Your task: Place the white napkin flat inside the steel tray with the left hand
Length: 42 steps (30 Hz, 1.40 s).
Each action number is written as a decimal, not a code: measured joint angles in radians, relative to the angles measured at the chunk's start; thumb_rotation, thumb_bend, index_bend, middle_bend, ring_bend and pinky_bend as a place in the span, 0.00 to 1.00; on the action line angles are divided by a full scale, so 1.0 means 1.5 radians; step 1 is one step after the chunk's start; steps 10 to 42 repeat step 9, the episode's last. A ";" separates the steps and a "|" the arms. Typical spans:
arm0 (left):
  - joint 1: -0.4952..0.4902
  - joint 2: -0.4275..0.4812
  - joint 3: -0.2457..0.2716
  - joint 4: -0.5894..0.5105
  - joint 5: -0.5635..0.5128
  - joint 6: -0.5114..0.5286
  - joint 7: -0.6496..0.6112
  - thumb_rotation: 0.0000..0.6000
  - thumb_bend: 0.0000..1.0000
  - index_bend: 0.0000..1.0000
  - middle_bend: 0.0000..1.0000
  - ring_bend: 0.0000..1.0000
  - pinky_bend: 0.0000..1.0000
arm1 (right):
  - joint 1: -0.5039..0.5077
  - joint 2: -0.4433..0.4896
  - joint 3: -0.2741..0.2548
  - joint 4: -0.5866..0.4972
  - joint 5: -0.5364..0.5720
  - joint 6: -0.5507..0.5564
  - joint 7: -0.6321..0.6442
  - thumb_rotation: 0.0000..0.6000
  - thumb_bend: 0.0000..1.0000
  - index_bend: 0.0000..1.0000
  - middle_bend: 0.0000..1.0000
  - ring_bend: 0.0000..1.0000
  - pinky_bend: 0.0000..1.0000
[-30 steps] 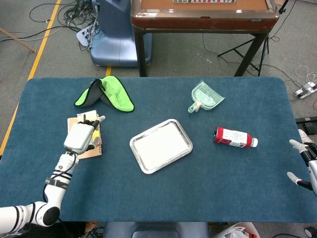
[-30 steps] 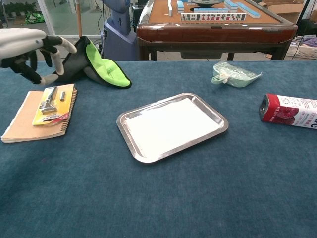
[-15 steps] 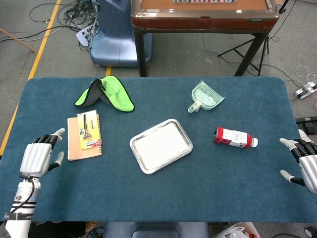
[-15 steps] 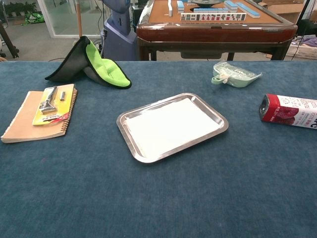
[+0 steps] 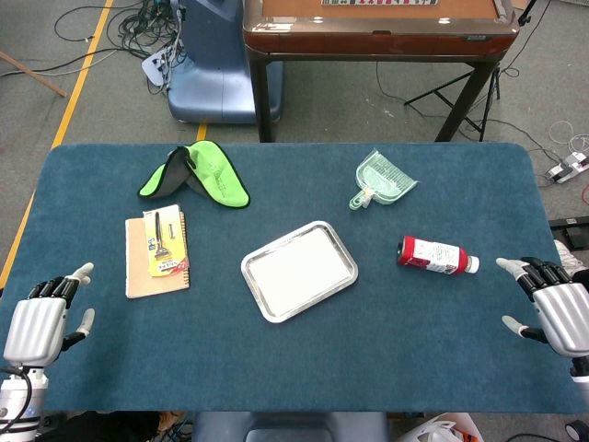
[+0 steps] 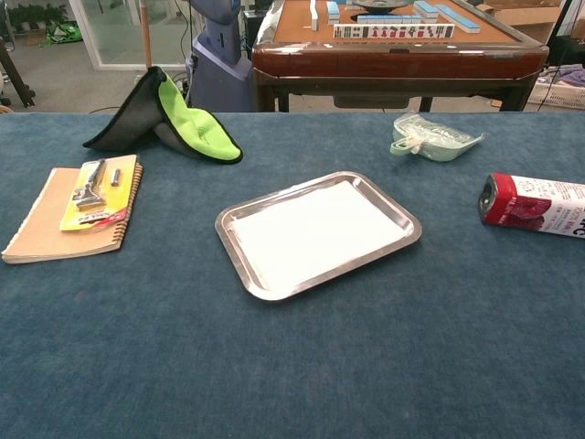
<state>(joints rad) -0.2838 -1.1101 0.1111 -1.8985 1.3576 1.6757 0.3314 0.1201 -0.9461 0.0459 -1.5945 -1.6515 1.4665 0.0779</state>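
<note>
White napkin (image 6: 311, 230) lies flat inside the steel tray (image 6: 408, 240) at the middle of the blue table (image 5: 276, 368). From the tray, a notebook (image 5: 140, 272) carrying a carded razor (image 5: 164, 245) sits at 9 o'clock, a green-lined pouch (image 5: 207, 173) at 10 o'clock, a pale green dustpan (image 5: 385, 178) at 1 o'clock and a red bottle (image 5: 434, 254) at 3 o'clock. The left hand (image 5: 35, 328) hovers at 8 o'clock off the table's corner, fingers spread and holding nothing; the right hand (image 5: 558, 315) at 4 o'clock is likewise released.
</note>
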 measured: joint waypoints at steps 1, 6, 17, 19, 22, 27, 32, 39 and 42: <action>0.008 0.001 0.001 -0.002 0.010 0.005 0.002 0.99 0.36 0.18 0.32 0.26 0.26 | 0.001 -0.001 -0.001 0.000 -0.003 -0.001 0.000 1.00 0.10 0.21 0.26 0.17 0.25; 0.039 -0.001 0.002 -0.005 0.045 0.020 0.006 0.99 0.36 0.18 0.32 0.26 0.26 | 0.008 -0.003 -0.005 -0.007 -0.008 -0.006 -0.009 1.00 0.10 0.21 0.26 0.17 0.25; 0.055 -0.004 0.002 -0.004 0.060 0.023 0.006 0.99 0.36 0.18 0.32 0.26 0.26 | 0.009 -0.003 -0.006 -0.013 -0.009 -0.005 -0.016 1.00 0.10 0.21 0.26 0.17 0.25; 0.055 -0.004 0.002 -0.004 0.060 0.023 0.006 0.99 0.36 0.18 0.32 0.26 0.26 | 0.009 -0.003 -0.006 -0.013 -0.009 -0.005 -0.016 1.00 0.10 0.21 0.26 0.17 0.25; 0.055 -0.004 0.002 -0.004 0.060 0.023 0.006 0.99 0.36 0.18 0.32 0.26 0.26 | 0.009 -0.003 -0.006 -0.013 -0.009 -0.005 -0.016 1.00 0.10 0.21 0.26 0.17 0.25; 0.055 -0.004 0.002 -0.004 0.060 0.023 0.006 0.99 0.36 0.18 0.32 0.26 0.26 | 0.009 -0.003 -0.006 -0.013 -0.009 -0.005 -0.016 1.00 0.10 0.21 0.26 0.17 0.25; 0.055 -0.004 0.002 -0.004 0.060 0.023 0.006 0.99 0.36 0.18 0.32 0.26 0.26 | 0.009 -0.003 -0.006 -0.013 -0.009 -0.005 -0.016 1.00 0.10 0.21 0.26 0.17 0.25; 0.055 -0.004 0.002 -0.004 0.060 0.023 0.006 0.99 0.36 0.18 0.32 0.26 0.26 | 0.009 -0.003 -0.006 -0.013 -0.009 -0.005 -0.016 1.00 0.10 0.21 0.26 0.17 0.25; 0.055 -0.004 0.002 -0.004 0.060 0.023 0.006 0.99 0.36 0.18 0.32 0.26 0.26 | 0.009 -0.003 -0.006 -0.013 -0.009 -0.005 -0.016 1.00 0.10 0.21 0.26 0.17 0.25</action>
